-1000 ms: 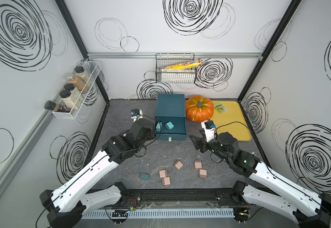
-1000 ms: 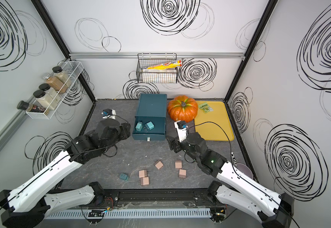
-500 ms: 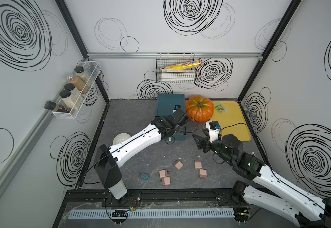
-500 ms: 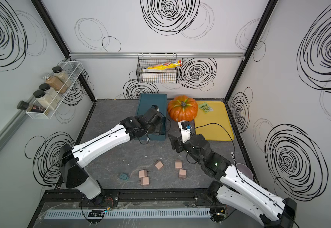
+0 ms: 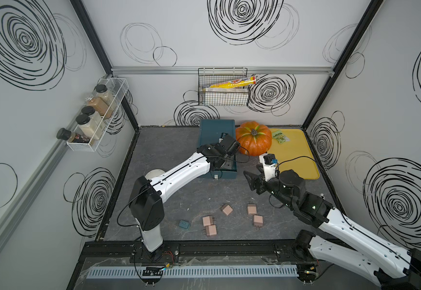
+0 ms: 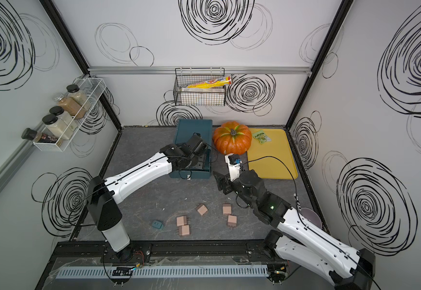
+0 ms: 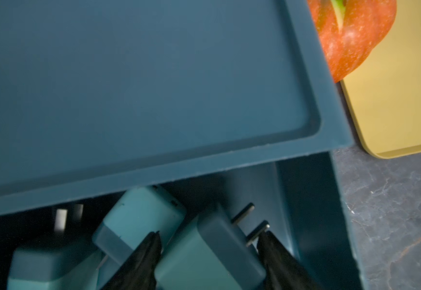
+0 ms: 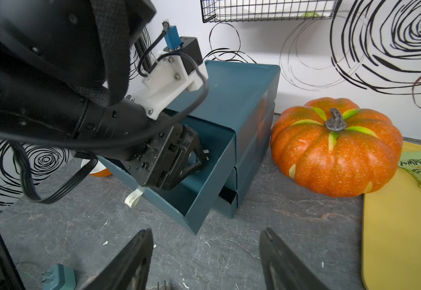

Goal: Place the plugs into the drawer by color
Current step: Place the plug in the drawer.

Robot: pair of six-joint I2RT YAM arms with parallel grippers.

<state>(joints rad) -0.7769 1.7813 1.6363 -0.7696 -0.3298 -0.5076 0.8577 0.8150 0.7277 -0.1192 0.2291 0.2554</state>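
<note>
While the left claw [image 7: 210, 238] seems clamped on a teal plug [image 7: 204, 261] inside the twelve-o'clock drawer [image 7: 304, 200], the right claw [image 8: 206, 241] gapes empty; next: let go cleanly.

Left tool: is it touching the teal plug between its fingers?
Touching. The left wrist view shows the left tool straddling the plug, both fingers flush against its sides, no gap, inside the open drawer.
</note>
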